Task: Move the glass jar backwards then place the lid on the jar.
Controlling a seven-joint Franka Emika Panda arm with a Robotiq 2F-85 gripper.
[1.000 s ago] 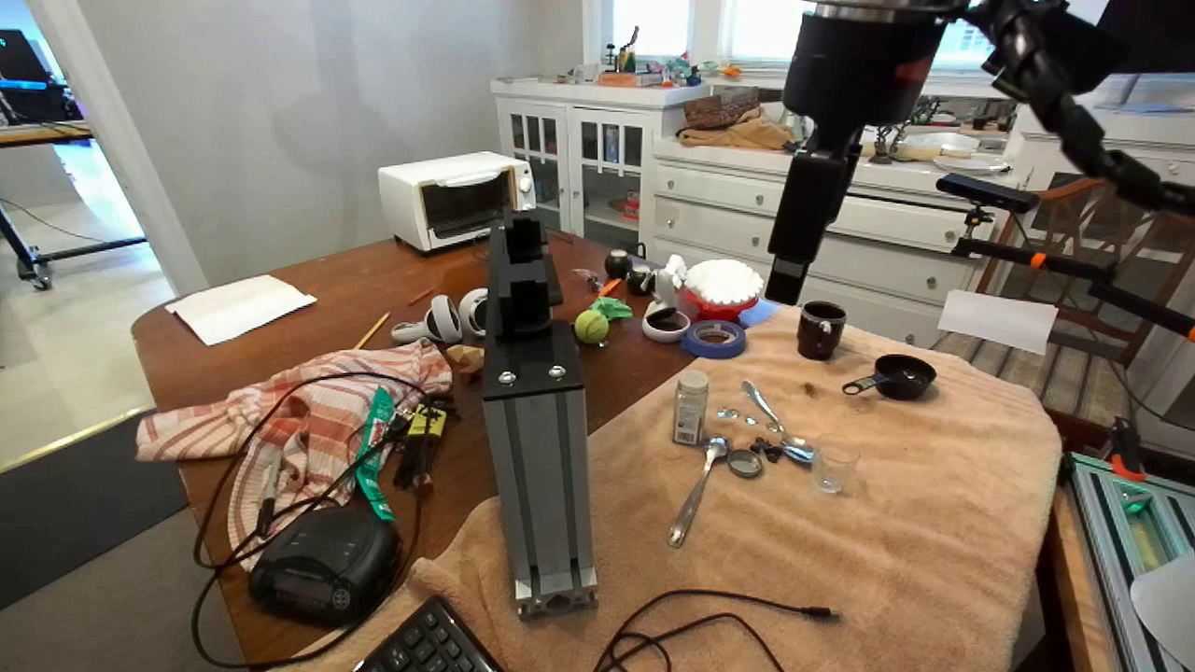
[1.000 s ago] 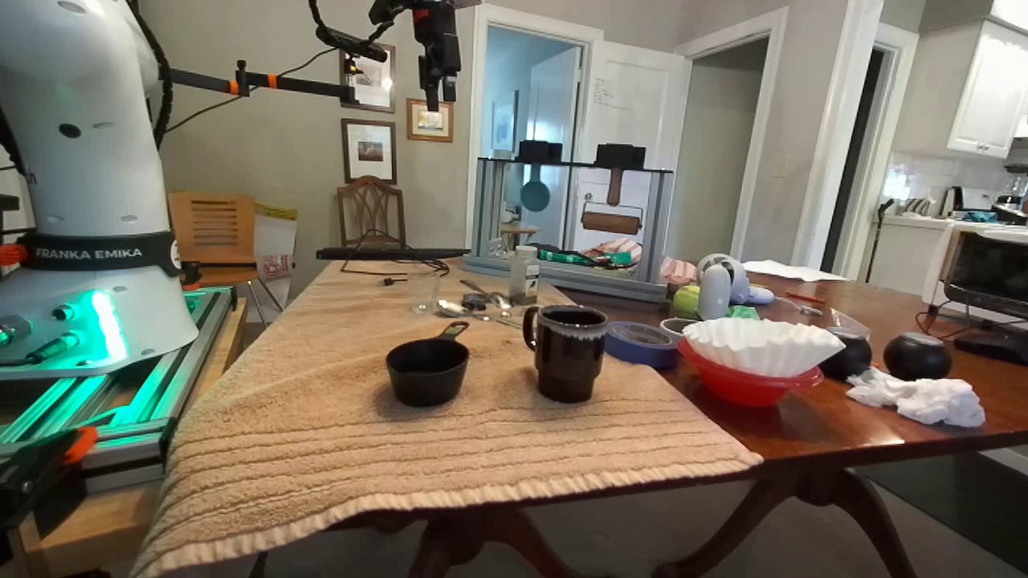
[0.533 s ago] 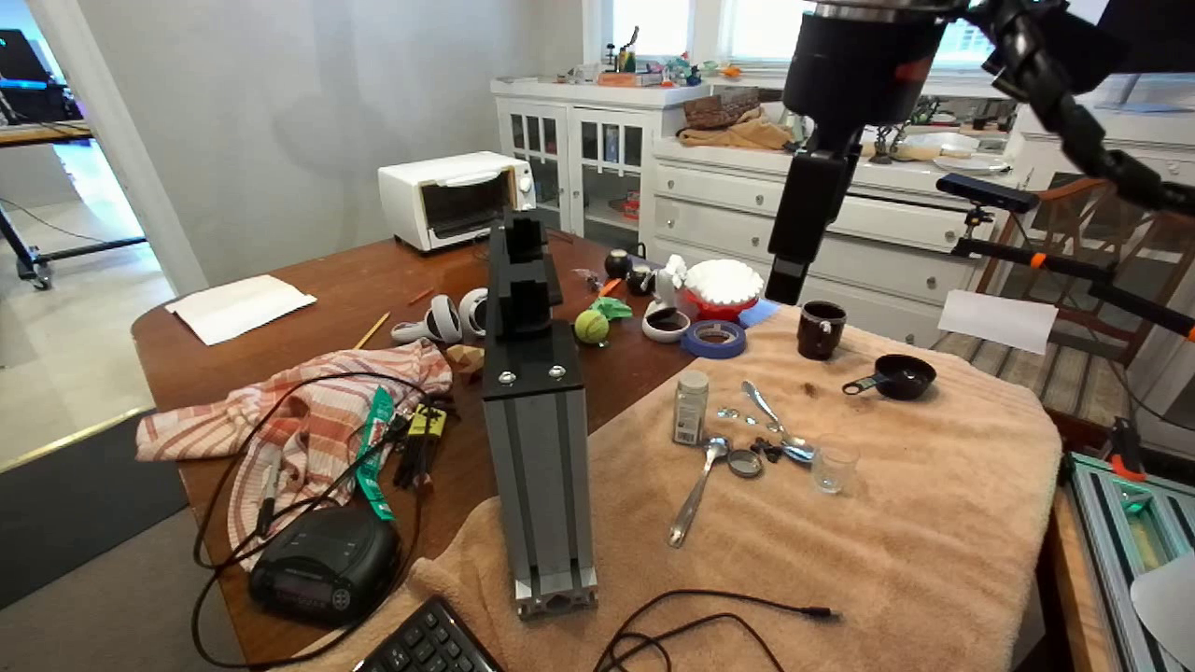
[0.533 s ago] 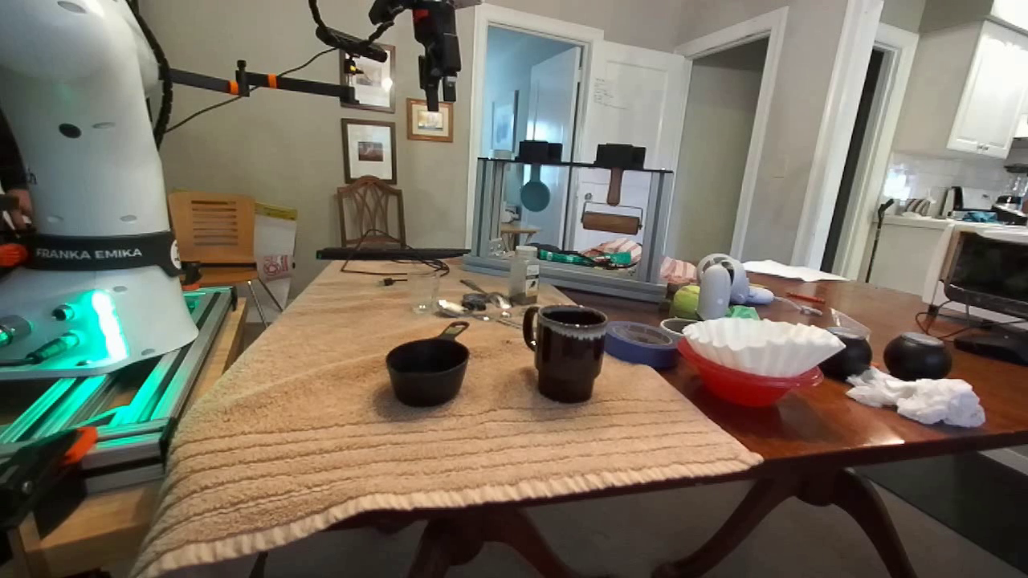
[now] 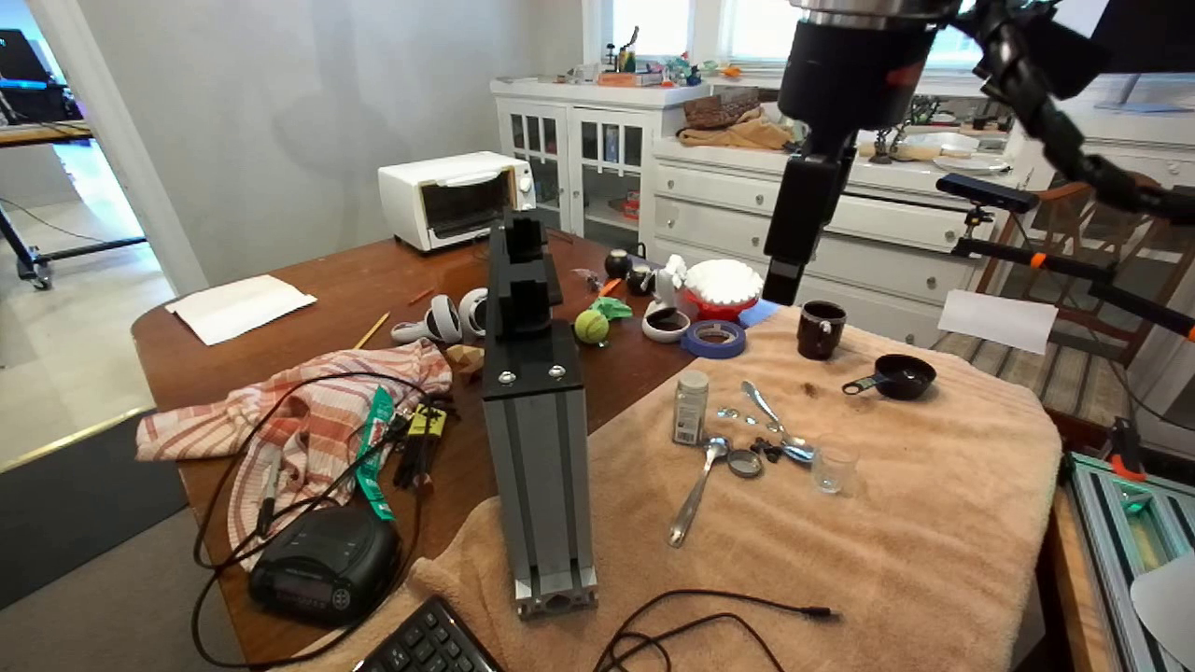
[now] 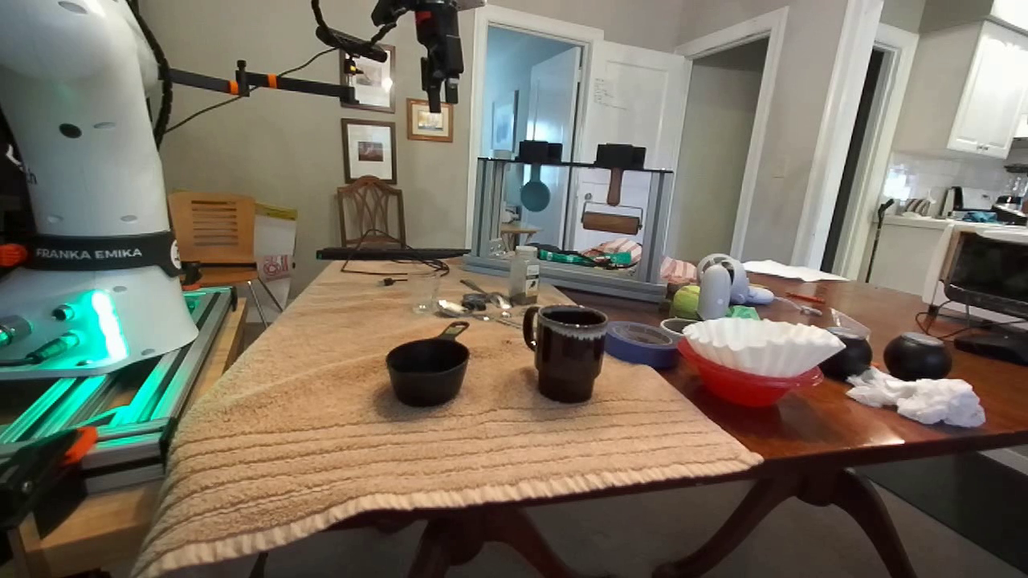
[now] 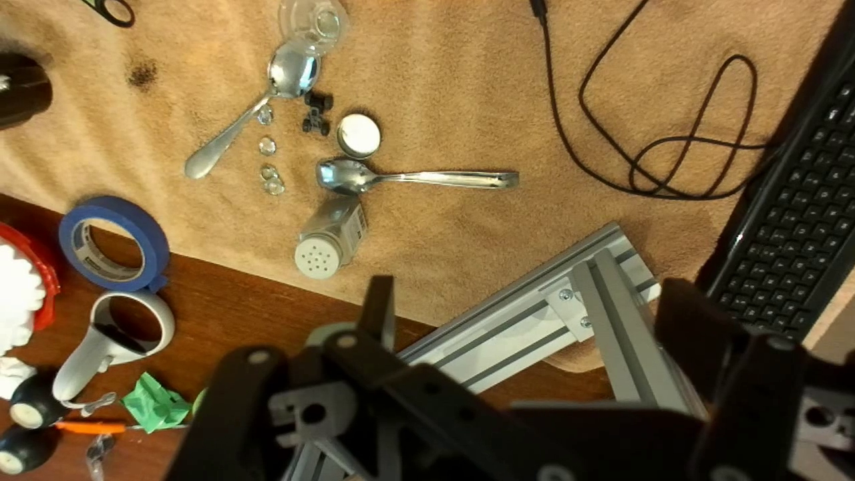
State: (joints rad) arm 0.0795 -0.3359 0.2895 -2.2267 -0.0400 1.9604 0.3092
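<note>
The small clear glass jar (image 5: 834,469) stands on the tan towel (image 5: 915,560), beside a spoon's bowl. It also shows in an exterior view (image 6: 425,295) and at the top edge of the wrist view (image 7: 314,25), where it is partly cut off. The round silver lid (image 5: 745,464) lies flat on the towel, apart from the jar. In the wrist view the lid (image 7: 359,135) lies between a toy car and a spoon. My gripper (image 7: 531,314) is open and empty, high above the table. It also shows in both exterior views (image 5: 782,280) (image 6: 443,95).
An aluminium frame (image 5: 541,485) stands below my gripper. A shaker bottle (image 5: 690,411), two spoons (image 7: 447,178) (image 7: 230,137) and a toy car (image 7: 316,113) lie near the lid. A black mug (image 6: 570,353) and black cup with handle (image 6: 428,376) stand on the towel.
My arm and gripper have shifted very slightly, a little to the left in an exterior view. The jar, lid and other objects have not moved.
</note>
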